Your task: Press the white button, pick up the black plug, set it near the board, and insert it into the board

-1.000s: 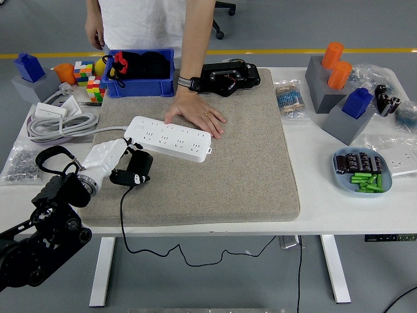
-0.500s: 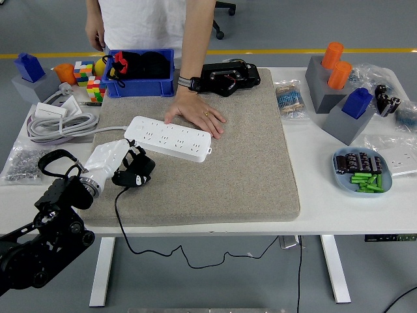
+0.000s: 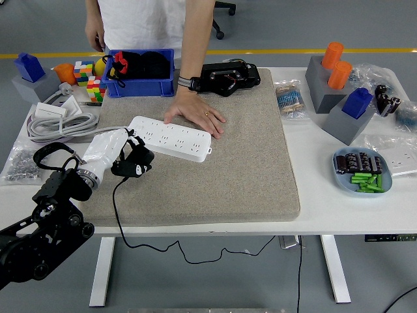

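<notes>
At the left end of the grey mat (image 3: 215,163), the robot's left hand (image 3: 116,154) holds the black plug (image 3: 135,161), its black fingers (image 3: 121,145) curled around the plug body and gripping it just off the near left corner of the white power strip (image 3: 171,137). The plug's black cable (image 3: 117,215) trails down over the mat's near edge and under the table (image 3: 326,215). The step in hand looks like carrying the plug to the board: it is lifted and already beside the strip, but not yet seated in any socket. Whether the prongs face the strip cannot be told. A person's hand (image 3: 195,114) lies flat on the strip's far edge, steadying it. The right hand is not in view. The next move calls for turning the prongs down toward 1 socket at the strip's left end, lining them up with the slots, then pressing straight in.
</notes>
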Available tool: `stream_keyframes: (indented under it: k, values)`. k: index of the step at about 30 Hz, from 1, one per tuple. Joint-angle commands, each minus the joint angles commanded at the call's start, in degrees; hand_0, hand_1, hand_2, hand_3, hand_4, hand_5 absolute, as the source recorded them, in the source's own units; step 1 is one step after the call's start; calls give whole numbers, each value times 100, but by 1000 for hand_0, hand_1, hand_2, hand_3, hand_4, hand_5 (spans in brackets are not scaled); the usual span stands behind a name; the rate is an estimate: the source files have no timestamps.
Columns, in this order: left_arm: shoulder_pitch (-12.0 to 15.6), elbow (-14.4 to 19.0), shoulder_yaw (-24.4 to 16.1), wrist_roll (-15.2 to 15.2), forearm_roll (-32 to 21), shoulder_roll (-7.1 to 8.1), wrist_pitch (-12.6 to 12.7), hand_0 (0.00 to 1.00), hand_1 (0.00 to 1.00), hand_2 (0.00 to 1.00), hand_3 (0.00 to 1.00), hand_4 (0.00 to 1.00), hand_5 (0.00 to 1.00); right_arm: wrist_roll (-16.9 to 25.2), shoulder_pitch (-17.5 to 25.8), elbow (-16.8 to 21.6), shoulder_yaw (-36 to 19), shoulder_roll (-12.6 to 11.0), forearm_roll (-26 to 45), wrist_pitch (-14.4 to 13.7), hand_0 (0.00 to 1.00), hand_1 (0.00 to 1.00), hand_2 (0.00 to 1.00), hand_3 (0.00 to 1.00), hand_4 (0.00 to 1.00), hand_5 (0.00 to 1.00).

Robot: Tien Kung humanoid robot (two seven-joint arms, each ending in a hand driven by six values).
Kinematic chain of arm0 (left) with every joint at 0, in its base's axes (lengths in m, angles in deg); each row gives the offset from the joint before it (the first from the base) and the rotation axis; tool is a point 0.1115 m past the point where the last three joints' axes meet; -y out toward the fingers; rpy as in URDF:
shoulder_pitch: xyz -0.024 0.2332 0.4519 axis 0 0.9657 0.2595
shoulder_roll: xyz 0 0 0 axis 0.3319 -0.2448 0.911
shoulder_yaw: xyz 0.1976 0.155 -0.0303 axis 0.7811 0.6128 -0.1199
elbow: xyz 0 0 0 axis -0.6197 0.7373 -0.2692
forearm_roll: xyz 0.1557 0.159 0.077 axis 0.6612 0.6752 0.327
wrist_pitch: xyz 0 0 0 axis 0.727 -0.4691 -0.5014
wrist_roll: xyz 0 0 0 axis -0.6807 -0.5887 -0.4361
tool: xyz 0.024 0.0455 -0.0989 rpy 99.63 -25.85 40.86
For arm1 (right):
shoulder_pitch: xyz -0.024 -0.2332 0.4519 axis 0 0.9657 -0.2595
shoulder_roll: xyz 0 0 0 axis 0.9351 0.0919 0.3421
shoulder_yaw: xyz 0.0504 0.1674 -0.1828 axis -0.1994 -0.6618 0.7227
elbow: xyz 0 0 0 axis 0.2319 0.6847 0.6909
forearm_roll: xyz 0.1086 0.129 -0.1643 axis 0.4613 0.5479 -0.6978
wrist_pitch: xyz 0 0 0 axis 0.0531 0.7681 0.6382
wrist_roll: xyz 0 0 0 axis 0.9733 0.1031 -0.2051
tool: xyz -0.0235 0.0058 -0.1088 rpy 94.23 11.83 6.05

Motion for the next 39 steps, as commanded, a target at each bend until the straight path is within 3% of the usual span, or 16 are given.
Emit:
stream_keyframes:
  k: [7, 13, 20, 39]
  values:
    - [-277, -247, -137, -25, -131, -117, 22, 117, 127, 209, 355, 395, 2, 4, -3, 0, 19, 0, 15, -2, 710, 627, 647, 611, 665, 375]
    - [-695, -854, -67, -267, -244, -378, 47, 117, 127, 209, 359, 405, 2, 3, -14, -2, 17, -2, 28, -6, 711, 628, 645, 609, 664, 374]
    - [-905, -1347, 55, -352, -355, -577, 59, 120, 130, 210, 365, 419, 2, 1, -15, -6, 31, -5, 37, -6, 710, 628, 646, 609, 662, 370]
    - [-1118, -1727, 175, -341, -367, -787, 199, 117, 133, 210, 365, 424, 2, 5, -31, -6, 58, -5, 59, -10, 709, 627, 645, 608, 660, 363]
